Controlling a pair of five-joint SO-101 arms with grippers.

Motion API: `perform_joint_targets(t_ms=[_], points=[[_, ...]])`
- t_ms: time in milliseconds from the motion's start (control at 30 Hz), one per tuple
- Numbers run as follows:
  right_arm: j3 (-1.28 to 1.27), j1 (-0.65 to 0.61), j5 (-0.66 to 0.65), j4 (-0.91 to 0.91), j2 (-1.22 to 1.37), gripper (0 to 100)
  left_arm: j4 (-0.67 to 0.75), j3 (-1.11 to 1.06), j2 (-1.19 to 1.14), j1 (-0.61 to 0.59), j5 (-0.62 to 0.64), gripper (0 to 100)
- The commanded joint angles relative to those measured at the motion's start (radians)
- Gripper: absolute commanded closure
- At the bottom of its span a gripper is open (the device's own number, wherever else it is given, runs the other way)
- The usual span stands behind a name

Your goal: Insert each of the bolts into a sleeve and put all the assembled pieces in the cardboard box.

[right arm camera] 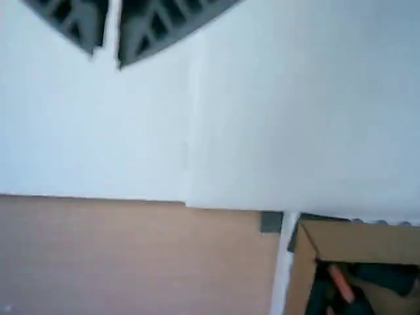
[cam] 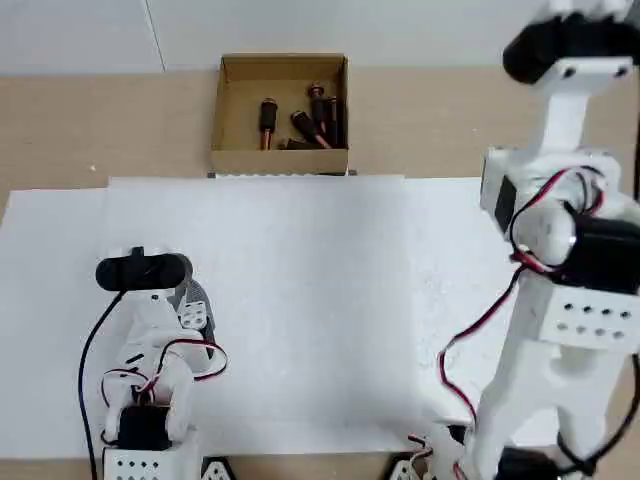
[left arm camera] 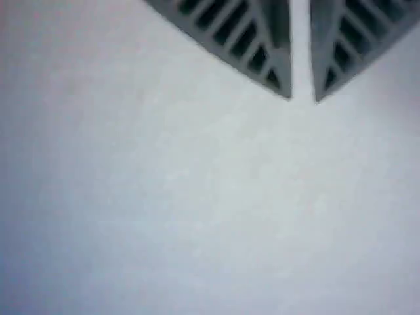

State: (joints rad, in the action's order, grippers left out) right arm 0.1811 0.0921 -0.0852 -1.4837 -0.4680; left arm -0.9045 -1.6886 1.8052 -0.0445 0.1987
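The cardboard box (cam: 228,108) stands at the back of the table, past the white sheet, and holds several black sleeves with copper bolts (cam: 268,118) in them. A corner of the cardboard box (right arm camera: 354,243) with an assembled piece (right arm camera: 341,282) inside appears in the right wrist view. My left gripper (left arm camera: 302,97) hangs low over the bare white sheet at the front left, fingers nearly together with nothing between them. My right gripper (right arm camera: 110,54) is raised over the sheet's right side, also shut and empty.
A white paper sheet (cam: 300,300) covers most of the wooden table (cam: 100,120). The left arm (cam: 150,350) is folded at the front left. The right arm (cam: 560,260) stands tall at the right edge.
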Motion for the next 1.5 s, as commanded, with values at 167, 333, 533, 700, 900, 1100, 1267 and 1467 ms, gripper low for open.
perform_joint_targets(t_ms=[167,333,533,700,900,1100,1267,1467], points=[[-0.529,0.007,0.009,0.300,-0.262,99.6,0.000,0.010,0.011,-0.005,-0.005,100],[-0.784,0.007,0.009,0.410,-0.378,99.6,0.000,0.010,0.011,-0.005,-0.005,100],[-1.036,0.005,0.009,0.529,-0.490,99.6,0.000,0.010,0.011,-0.005,-0.005,100],[-1.214,0.005,0.009,0.621,-0.572,99.6,0.000,0.010,0.011,-0.005,-0.005,100],[-1.356,0.002,0.069,0.661,-0.659,99.6,0.000,0.010,0.011,-0.005,-0.005,100],[-1.488,0.002,0.071,0.717,-0.725,99.6,0.000,0.010,0.011,-0.005,-0.005,100],[-1.594,0.001,0.071,0.780,-0.806,99.6,0.000,0.010,0.011,-0.005,-0.005,100],[-1.695,0.001,0.072,0.786,-0.935,99.6,0.000,0.010,0.011,-0.005,-0.005,100]])
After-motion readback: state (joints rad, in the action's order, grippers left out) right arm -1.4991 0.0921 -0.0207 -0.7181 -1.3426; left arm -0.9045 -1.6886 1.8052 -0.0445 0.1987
